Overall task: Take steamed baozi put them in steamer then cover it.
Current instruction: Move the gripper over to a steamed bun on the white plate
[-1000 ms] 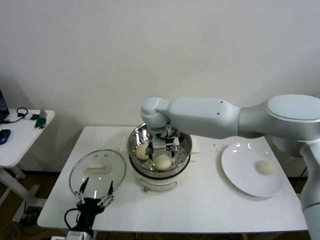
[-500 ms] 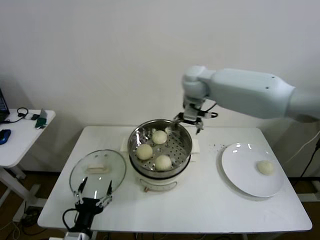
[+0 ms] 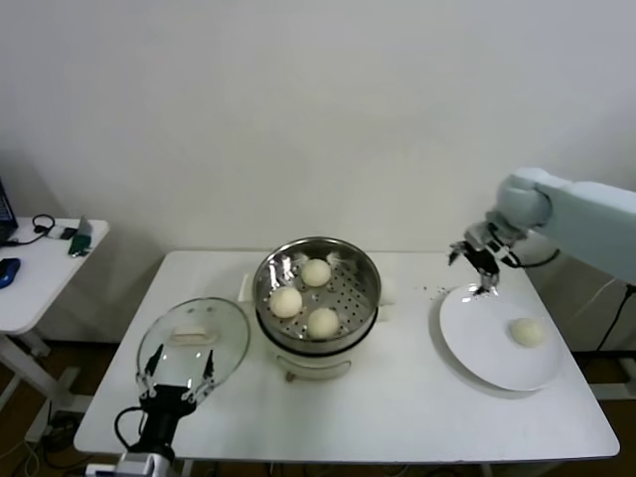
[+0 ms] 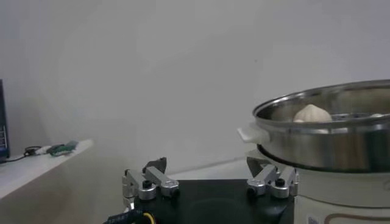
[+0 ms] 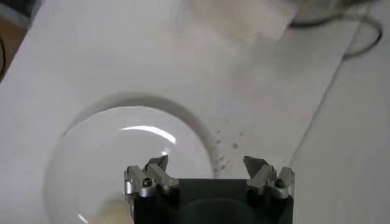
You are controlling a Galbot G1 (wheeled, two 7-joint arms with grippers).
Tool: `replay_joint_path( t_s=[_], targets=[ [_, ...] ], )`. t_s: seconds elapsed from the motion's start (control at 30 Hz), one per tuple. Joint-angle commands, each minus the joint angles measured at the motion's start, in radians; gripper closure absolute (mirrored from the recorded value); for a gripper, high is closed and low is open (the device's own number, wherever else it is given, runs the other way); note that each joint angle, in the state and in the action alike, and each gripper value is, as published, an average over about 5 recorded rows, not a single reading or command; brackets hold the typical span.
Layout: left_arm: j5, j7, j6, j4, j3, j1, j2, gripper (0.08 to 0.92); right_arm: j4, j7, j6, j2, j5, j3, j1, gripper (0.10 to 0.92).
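The steel steamer (image 3: 368, 273) stands mid-table on its cream base and holds three baozi (image 3: 316, 271) (image 3: 286, 301) (image 3: 323, 322) on the perforated tray. A fourth baozi (image 3: 527, 332) lies on the white plate (image 3: 477, 338) at the right. My right gripper (image 3: 475, 260) is open and empty, above the plate's far-left edge, apart from that baozi; the right wrist view shows the plate (image 5: 91, 152) and the bun's edge (image 5: 113, 213). The glass cover (image 3: 229, 343) lies flat left of the steamer. My left gripper (image 3: 177, 370) is open and empty at the cover's near edge; its wrist view shows the steamer (image 4: 329, 137).
A white side table (image 3: 40, 273) with small items stands at the far left. The table's front edge runs just below the cover and plate. Dark crumbs (image 3: 432, 290) lie between steamer and plate.
My right gripper has left a baozi in the steamer, risen out, and swung right to the plate's far-left edge, empty. The steamer now holds three baozi. The left gripper shifted slightly.
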Motion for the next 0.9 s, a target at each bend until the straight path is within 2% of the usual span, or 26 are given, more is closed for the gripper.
replay_joint_path(
  t_s=[0.03, 0.2, 0.9],
  targets=[
    [-0.007, -0.009, 0.027, -0.005, -0.017, -0.026, -0.003, 0.177, -0.318, -0.012, 0.06, -0.107, -0.279, 0.441, -0.422, 0.203],
    [-0.009, -0.014, 0.044, -0.009, -0.026, -0.042, -0.003, 0.177, -0.406, -0.058, 0.097, -0.075, -0.371, 0.55, -0.492, 0.202],
    [0.014, -0.018, 0.044, 0.005, -0.016, -0.027, -0.017, 0.177, -0.52, -0.074, 0.098, 0.065, -0.385, 0.661, -0.568, 0.203]
  ],
)
